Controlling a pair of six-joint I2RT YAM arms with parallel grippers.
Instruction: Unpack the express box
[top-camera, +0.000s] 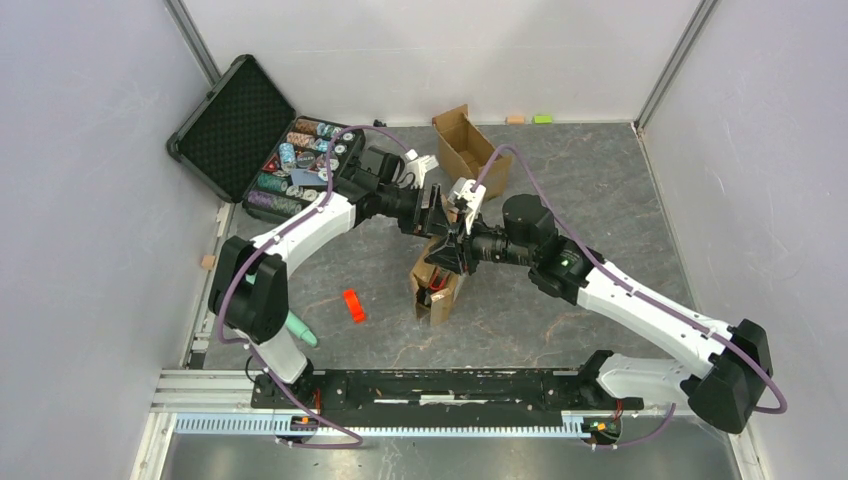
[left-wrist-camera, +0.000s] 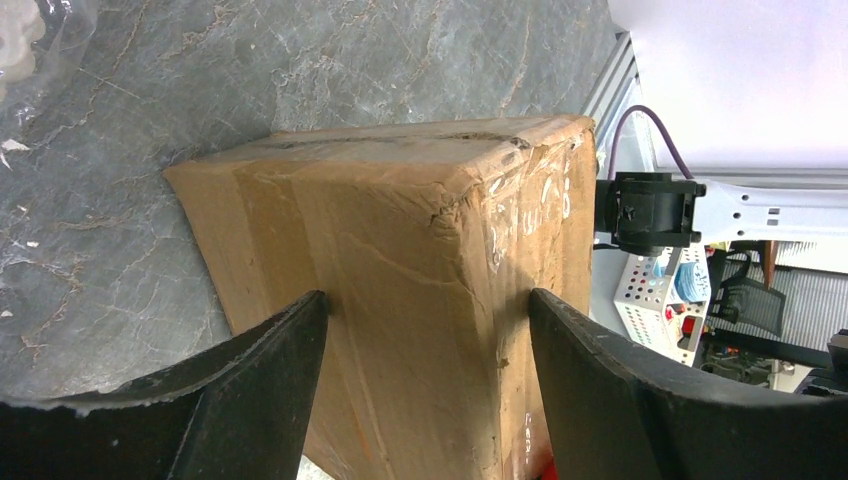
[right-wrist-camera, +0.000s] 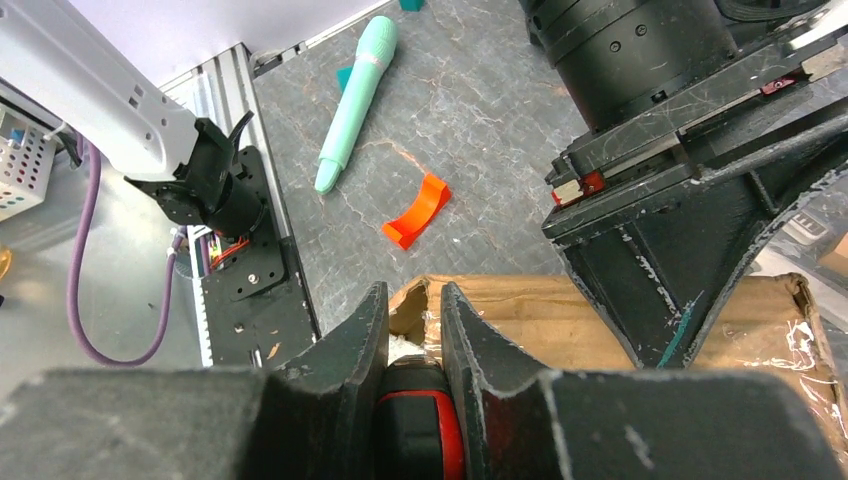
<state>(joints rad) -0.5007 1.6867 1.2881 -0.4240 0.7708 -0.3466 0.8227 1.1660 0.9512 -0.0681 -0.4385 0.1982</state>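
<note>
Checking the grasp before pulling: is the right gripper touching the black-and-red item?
Touching. The right wrist view shows the right gripper with its fingers pressed against both sides of the black-and-red item, no gap.

Black-and-red item (right-wrist-camera: 418, 425) between the right jaws, cut off below

Express box (top-camera: 443, 298), opened at the top

Brown cardboard, creased and glossy with clear tape, one corner crumpled. It is held tilted above the table by the left gripper, just right of the orange plastic piece (top-camera: 353, 305), with its interior dark.
</note>
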